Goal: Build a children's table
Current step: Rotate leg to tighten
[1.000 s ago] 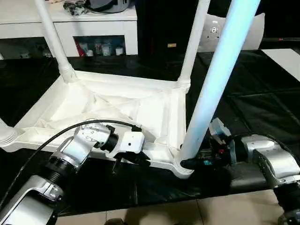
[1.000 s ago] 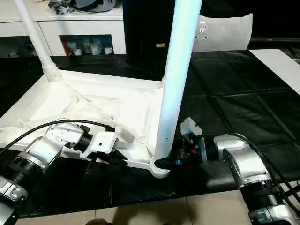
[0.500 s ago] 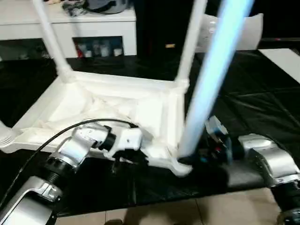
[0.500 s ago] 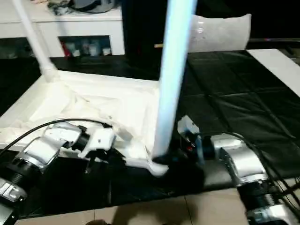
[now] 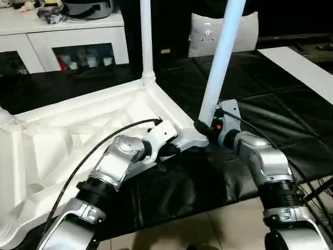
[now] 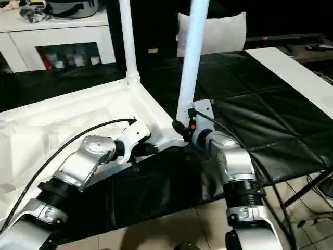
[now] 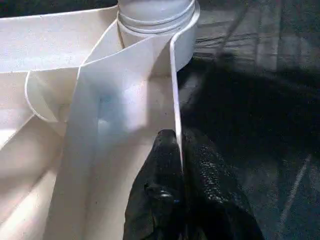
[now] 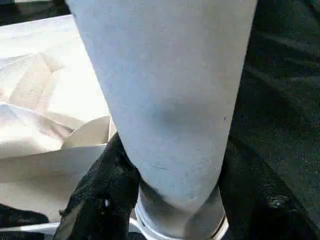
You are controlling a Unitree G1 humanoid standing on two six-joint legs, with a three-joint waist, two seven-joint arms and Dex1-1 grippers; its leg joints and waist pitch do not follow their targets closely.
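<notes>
The work surface is a black sheeted table top with pale floor tile below the near edge. Behind it stand a white cabinet with glass doors and one white cushion.

The children's table lies upside down on the sheet, ribbed underside facing up.

Compared with one second ago, the table has rotated: the gripped corner now points to the right, and both arms have swung with it.

Count: two upright legs plainly visible, the far leg and the near leg; two grippers.

The left gripper has its jaws closed on the table's thin edge wall. The right gripper has its jaws around the base of the near leg at its corner socket.
</notes>
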